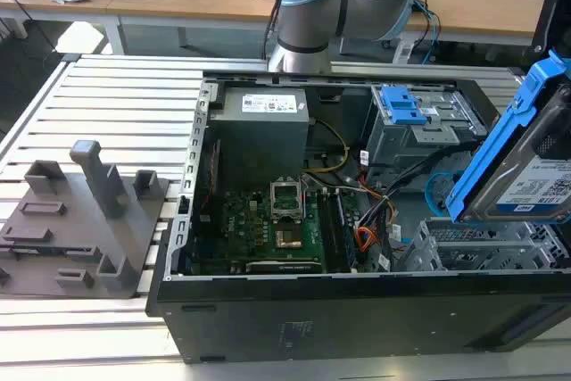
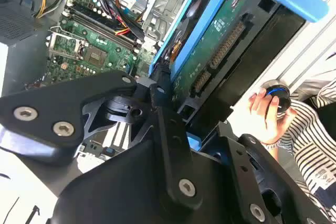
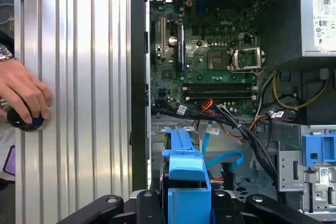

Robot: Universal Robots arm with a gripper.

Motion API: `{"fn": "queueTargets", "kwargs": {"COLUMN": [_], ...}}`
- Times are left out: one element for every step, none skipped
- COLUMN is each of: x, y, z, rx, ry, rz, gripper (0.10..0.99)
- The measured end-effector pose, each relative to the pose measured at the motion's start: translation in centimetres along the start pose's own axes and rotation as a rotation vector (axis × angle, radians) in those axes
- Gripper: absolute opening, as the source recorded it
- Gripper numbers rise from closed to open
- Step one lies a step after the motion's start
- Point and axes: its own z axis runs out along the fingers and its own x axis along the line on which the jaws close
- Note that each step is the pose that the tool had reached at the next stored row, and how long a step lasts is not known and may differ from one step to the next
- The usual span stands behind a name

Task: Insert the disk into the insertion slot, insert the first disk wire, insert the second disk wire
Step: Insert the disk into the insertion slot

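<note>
**A:** Where is the drive now?

**B:** The disk (image 1: 535, 176), a silver rectangular hard drive with a white-and-blue label in a bright blue plastic caddy, hangs tilted at the exterior view's right. It is just above the insertion slot (image 1: 473, 247), the grey perforated sheet-metal cage inside the open black computer case (image 1: 268, 318). It is not in the cage yet.

**A:** And the gripper?

**B:** The black gripper (image 3: 187, 203) is clamped on it. In the first wrist view the blue caddy sits squeezed between the jaws.

**A:** How will it handle?

**B:** I judge it stiff and dense, heavy for its bulk, so a tilted hold levers against the grip. The metal faces look smooth and likely slippery, and the plastic frame probably gives a little. In the second wrist view the underside shows a bare green circuit board (image 2: 220, 45) with connectors, and that part is fragile. The caddy's side rails are the place to hold it, not the board or the label face.

**A:** Anything close by to mind?

**B:** A light-blue flat cable (image 3: 231, 156) lies loose by the cage and could snag. The taller grey metal bay with a blue latch (image 1: 406, 118) stands beside the cage, and I take it for a different compartment.
</note>
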Motion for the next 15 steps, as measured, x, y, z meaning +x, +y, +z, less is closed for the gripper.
{"fn": "queueTargets", "kwargs": {"x": [0.00, 0.00, 0.00, 0.00, 0.00, 0.00, 0.00, 0.00, -0.01, -0.01, -0.01, -0.01, -0.01, -0.01, -0.01], "y": [-0.01, -0.01, -0.01, -0.02, -0.03, -0.03, -0.03, -0.04, -0.04, -0.05, -0.06, -0.06, -0.07, -0.07, -0.08], "z": [0.13, 0.22, 0.33, 0.52, 0.70, 0.79, 0.87, 1.03, 1.12, 1.27, 1.38, 1.54, 1.70, 1.83, 1.89], "rx": [0.000, 0.000, 0.000, 0.000, 0.000, 0.000, 0.000, 0.000, 0.000, 0.000, 0.000, 0.000, 0.000, 0.000, 0.000], "ry": [-0.0002, -0.0001, -0.0001, -0.0001, -0.0001, 0.0000, -0.0001, -0.0001, 0.0000, -0.0001, 0.0000, -0.0002, -0.0001, -0.0001, -0.0001], "rz": [0.000, 0.000, 0.000, 0.000, 0.000, 0.000, 0.000, 0.000, 0.000, 0.000, 0.000, 0.000, 0.000, 0.000, 0.000], "gripper": [0.361, 0.361, 0.361, 0.361, 0.361, 0.361, 0.361, 0.361, 0.361, 0.361, 0.361, 0.361, 0.361, 0.361, 0.361]}}
